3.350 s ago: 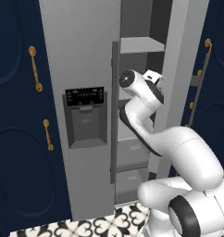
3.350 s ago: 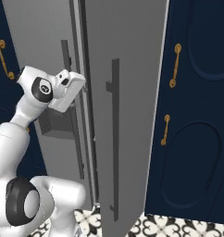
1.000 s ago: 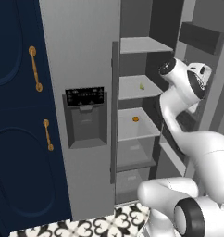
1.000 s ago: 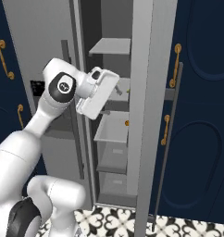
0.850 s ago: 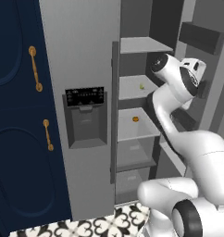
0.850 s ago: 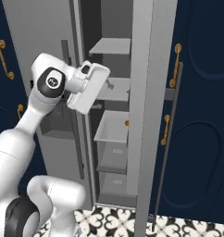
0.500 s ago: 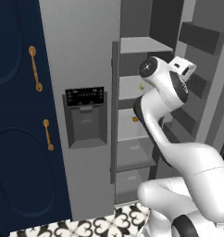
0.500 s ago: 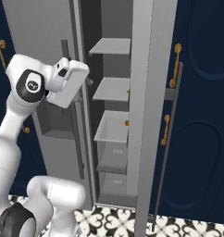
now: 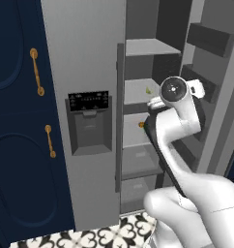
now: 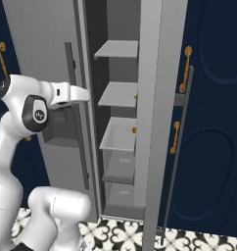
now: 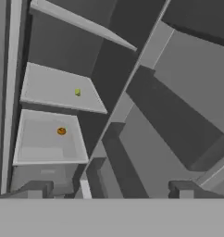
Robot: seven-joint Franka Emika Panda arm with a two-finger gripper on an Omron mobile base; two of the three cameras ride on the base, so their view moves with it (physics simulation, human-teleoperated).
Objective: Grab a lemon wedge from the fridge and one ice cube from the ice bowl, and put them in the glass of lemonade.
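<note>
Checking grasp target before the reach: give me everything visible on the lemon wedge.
The lemon wedge is a tiny yellow-green piece, too small to show peel or flesh detail. It sits on a pale grey shelf inside the open fridge, the second shelf from the top, towards the shelf's right side. One shelf below lies a small orange item. In the hand view the wedge appears alone on its shelf, nothing else touching it, well apart from the gripper.
</note>
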